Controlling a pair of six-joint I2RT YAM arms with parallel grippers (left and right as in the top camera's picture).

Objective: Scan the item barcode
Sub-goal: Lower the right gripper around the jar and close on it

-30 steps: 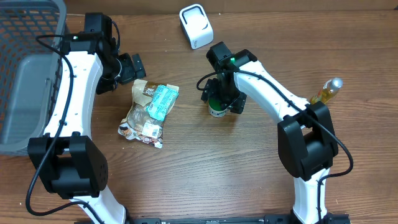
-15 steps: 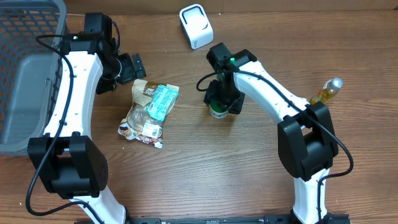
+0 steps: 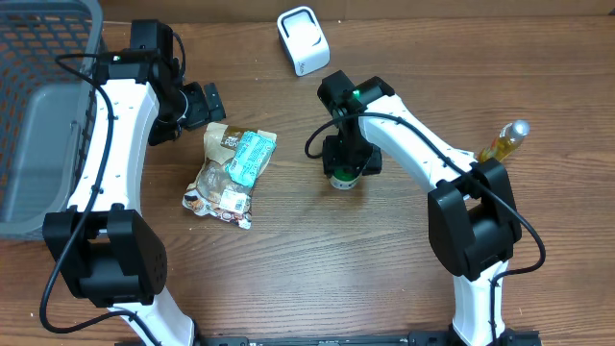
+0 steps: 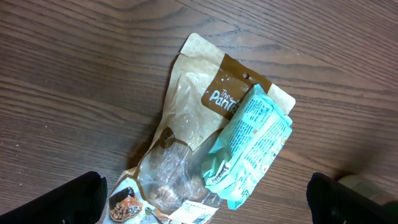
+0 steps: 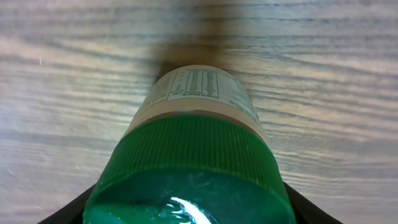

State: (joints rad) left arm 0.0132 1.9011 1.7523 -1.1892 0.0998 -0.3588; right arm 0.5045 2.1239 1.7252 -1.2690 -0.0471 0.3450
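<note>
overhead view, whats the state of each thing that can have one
jar, upright, green cap on
right hand, closed around the jar
left hand, open, empty
brown pouch, lying flat
teal packet, lying on the brown pouch
scanner, standing, untouched
yellow bottle, upright, capped

Brown wood-grain tabletop (image 3: 288, 279). Near the far edge, a white box-shaped scanner (image 3: 302, 38). Left of centre, flat on the wood, a brown-and-clear plastic snack pouch (image 3: 213, 178), with a teal foil packet (image 3: 248, 157) across its upper right part. At the centre, a small green-capped jar (image 5: 186, 155) with a white label. Far right, a yellow bottle with a silver cap (image 3: 505, 140). Far left, a grey plastic bin (image 3: 34, 144).
</note>
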